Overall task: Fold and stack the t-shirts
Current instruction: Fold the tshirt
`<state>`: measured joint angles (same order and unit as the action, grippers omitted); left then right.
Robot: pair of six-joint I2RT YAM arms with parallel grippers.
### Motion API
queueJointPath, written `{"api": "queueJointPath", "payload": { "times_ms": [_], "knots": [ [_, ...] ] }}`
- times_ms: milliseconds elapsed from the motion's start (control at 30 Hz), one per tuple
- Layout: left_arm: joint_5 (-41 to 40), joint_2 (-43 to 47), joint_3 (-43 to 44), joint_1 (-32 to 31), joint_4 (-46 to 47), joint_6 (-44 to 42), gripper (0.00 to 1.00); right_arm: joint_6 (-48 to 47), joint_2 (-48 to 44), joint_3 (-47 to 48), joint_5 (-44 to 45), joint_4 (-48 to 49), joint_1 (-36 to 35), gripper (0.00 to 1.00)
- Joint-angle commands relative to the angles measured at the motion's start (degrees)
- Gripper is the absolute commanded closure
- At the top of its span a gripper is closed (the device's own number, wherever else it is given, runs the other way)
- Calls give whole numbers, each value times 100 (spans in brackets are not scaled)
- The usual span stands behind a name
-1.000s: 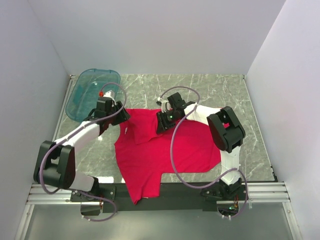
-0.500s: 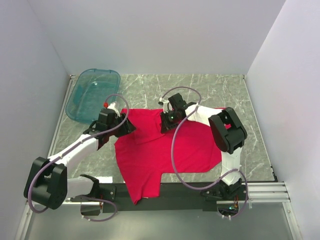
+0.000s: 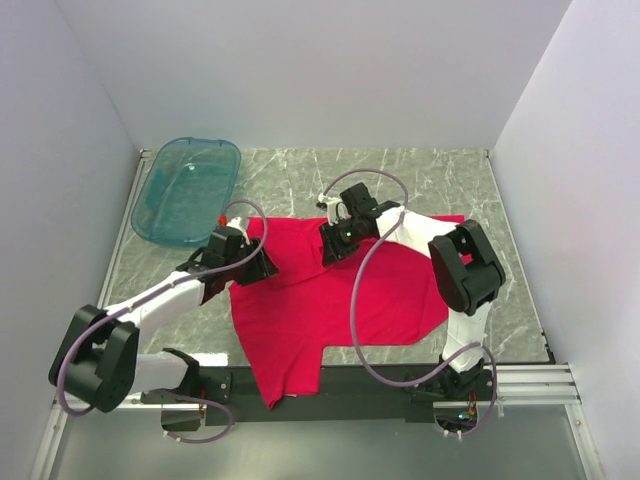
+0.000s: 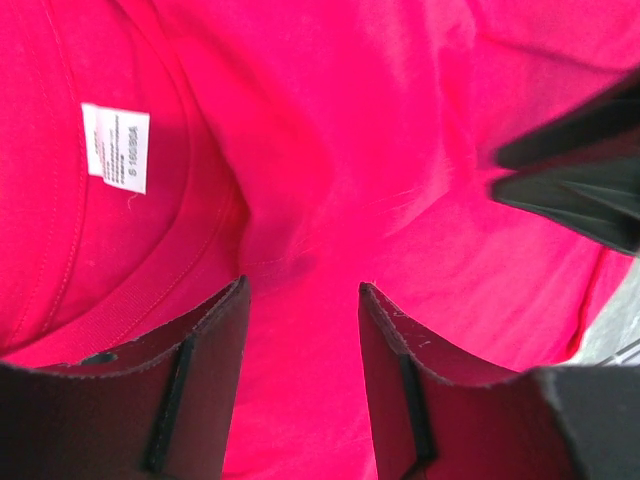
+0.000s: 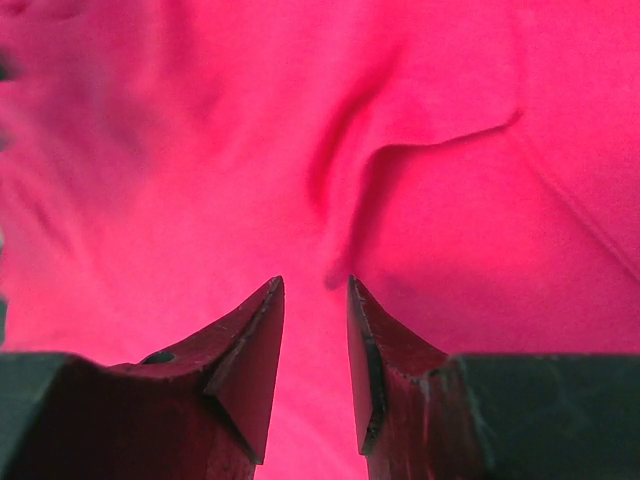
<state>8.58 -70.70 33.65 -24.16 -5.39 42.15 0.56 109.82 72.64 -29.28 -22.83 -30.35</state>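
Barely started, looks like: red t-shirt (image 3: 330,300) is mostly spread out, unfolded. Left gripper (image 4: 302,290) and right gripper (image 5: 315,285) hover over it, jaws apart, gripping nothing.

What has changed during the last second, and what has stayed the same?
The left gripper moved away from the teal tub, toward the near edge and further over the red t-shirt. The right gripper barely shifted near the t-shirt's far edge. Neither shows a grasp. T-shirt and tub kept their places.
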Motion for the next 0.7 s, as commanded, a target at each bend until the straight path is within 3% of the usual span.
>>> {"api": "queueJointPath", "payload": {
  "times_ms": [0, 400, 667],
  "knots": [
    [-14, -251, -43, -89, 108, 100, 47, -600, -505, 110, -534, -213, 64, 61],
    [-137, -673, -95, -273, 143, 30, 50, -653, -611, 75, -807, -204, 196, 60],
    [-234, -998, -51, -317, 319, 21, 57, -609, -716, -4, -957, -152, 389, 60]
  ]
}}
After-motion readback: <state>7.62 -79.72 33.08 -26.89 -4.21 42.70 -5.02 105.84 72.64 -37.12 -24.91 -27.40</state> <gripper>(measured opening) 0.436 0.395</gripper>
